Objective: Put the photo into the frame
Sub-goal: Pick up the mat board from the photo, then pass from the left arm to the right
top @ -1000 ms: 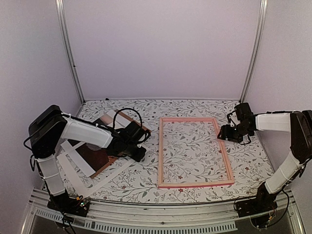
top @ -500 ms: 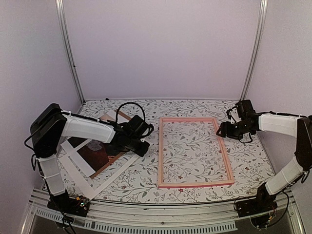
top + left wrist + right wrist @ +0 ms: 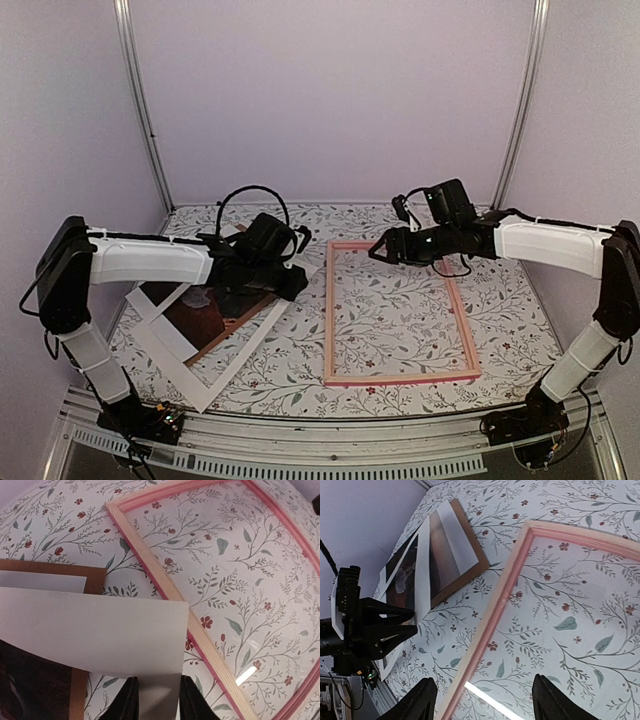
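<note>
- Near left, the photo (image 3: 205, 318) lies flat, partly under a tilted-up white mat (image 3: 95, 630). It looks thin, light and easily creased, best pinched at a free edge.
- The left gripper (image 3: 158, 700) pinches the mat's edge.
- Just right lies the frame (image 3: 328, 320).
- Farthest, the right gripper (image 3: 381, 251) hovers wide apart, holding nothing.

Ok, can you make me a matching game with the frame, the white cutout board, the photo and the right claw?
1 frame
2 white mat board
3 photo
4 right gripper

A open, over a corner of the frame
B pink, flat on the table
C edge pinched by the left gripper
D dark, on the brown backing board

Pairs: 1-B, 2-C, 3-D, 4-A
</note>
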`<move>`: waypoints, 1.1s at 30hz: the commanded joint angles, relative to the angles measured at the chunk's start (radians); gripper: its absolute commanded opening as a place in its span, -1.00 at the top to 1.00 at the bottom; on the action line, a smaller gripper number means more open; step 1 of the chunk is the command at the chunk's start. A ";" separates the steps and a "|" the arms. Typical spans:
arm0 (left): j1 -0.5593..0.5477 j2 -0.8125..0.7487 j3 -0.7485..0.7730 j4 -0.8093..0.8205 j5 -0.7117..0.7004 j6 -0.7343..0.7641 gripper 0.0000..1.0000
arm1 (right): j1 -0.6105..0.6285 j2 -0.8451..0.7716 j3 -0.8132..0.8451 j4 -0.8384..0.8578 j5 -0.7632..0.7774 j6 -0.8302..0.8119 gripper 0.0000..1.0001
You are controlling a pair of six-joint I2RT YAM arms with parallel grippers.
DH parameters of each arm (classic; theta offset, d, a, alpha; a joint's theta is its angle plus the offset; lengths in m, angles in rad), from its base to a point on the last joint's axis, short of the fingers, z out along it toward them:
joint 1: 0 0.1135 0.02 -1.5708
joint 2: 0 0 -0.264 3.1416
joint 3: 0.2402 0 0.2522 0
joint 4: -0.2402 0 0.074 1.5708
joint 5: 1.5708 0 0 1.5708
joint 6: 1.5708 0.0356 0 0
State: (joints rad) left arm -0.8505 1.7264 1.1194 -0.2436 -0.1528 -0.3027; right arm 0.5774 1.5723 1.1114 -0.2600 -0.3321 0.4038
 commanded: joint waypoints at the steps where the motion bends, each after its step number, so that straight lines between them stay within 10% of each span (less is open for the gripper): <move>1: -0.011 -0.042 -0.004 0.063 0.022 -0.049 0.46 | 0.065 0.095 0.083 0.114 -0.084 0.105 -0.39; 18: -0.077 -0.077 -0.046 0.184 -0.015 -0.121 0.48 | 0.160 0.330 0.216 0.281 -0.222 0.276 -0.29; 33: -0.115 -0.046 -0.028 0.195 -0.042 -0.124 0.48 | 0.164 0.379 0.215 0.339 -0.242 0.315 0.63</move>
State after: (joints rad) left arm -0.9440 1.6703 1.0798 -0.0864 -0.1753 -0.4210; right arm 0.7330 1.9369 1.3102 0.0345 -0.5613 0.7048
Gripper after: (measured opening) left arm 0.262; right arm 0.238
